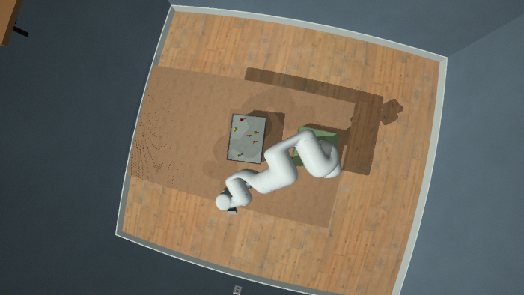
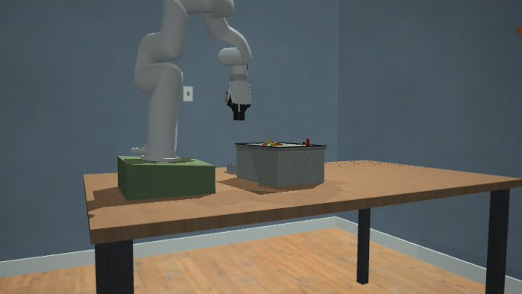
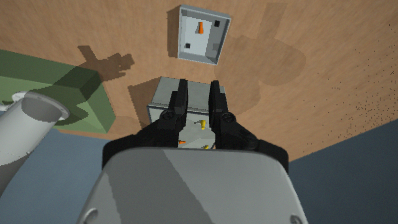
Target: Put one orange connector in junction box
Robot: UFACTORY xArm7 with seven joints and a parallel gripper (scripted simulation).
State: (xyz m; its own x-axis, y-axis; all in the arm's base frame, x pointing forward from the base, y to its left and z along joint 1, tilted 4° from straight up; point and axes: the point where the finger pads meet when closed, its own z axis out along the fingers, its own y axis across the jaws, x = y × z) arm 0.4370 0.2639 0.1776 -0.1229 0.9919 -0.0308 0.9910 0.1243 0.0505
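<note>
The grey tool case [image 1: 247,138] stands on the table with loose connectors on its lid: orange ones [image 1: 248,135] [image 1: 254,142], yellow ones [image 1: 234,129] and a red one [image 1: 241,119]. The square steel junction box [image 3: 204,34] lies on the table beyond the case, with one orange connector [image 3: 200,27] inside it. My gripper [image 3: 198,90] [image 2: 239,117] hangs high above the junction box, well clear of the lid. Its fingers stand a little apart with nothing between them. Through the gap I see the lid with a yellow connector [image 3: 203,123] and an orange one [image 3: 182,142].
The arm's green base block [image 2: 165,177] sits on the table beside the case. In the exterior view only a corner of the junction box [image 2: 231,167] shows behind the case. The arm's wrist covers the box in the top view.
</note>
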